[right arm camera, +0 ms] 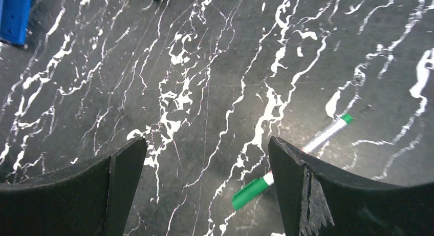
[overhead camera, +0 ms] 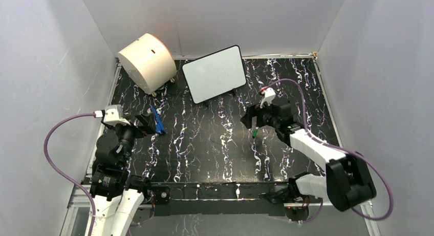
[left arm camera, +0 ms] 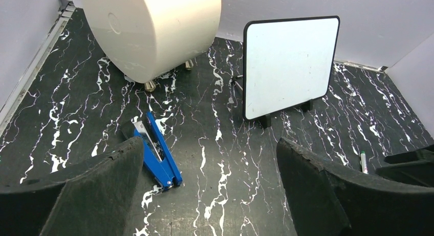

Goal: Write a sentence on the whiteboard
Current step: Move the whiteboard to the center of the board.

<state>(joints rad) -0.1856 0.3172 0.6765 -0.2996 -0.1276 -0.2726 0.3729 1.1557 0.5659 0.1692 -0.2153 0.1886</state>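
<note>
The only container is the cream drum [overhead camera: 147,62] [left arm camera: 153,31]. It lies on its side on short feet, just left of the whiteboard [overhead camera: 214,73] [left arm camera: 289,64], at the back of the black marbled table [overhead camera: 204,154]. A small slot shows in the drum's curved wall, but what is inside cannot be seen.

The whiteboard stands nearly upright on its black feet close to the back wall. It is turned a little, and its face is plain glossy white apart from a few faint specks.

In front of the whiteboard and to its left, a blue tool [overhead camera: 157,122] [left arm camera: 156,154] lies flat on the table. It is well below the left gripper [overhead camera: 147,122] [left arm camera: 209,144], whose jaws stand wide apart and hold nothing. The wrist view makes the tool look next to the left finger, with bare table between the fingers and the whiteboard beyond.

In front of the whiteboard and to its right, a marker [overhead camera: 254,134] [left arm camera: 363,162] [right arm camera: 322,135] with a white barrel and green cap lies flat on the table. The right gripper [overhead camera: 254,121] [right arm camera: 205,141] hangs over it with its jaws spread wide and empty. In the wrist view the right finger covers the middle of the marker, so the cap shows between the fingers and the rest of the barrel outside them. Whether that finger touches the marker cannot be told.

The whiteboard is well apart from both grippers, and the blue tool lies between it and the left one.
</note>
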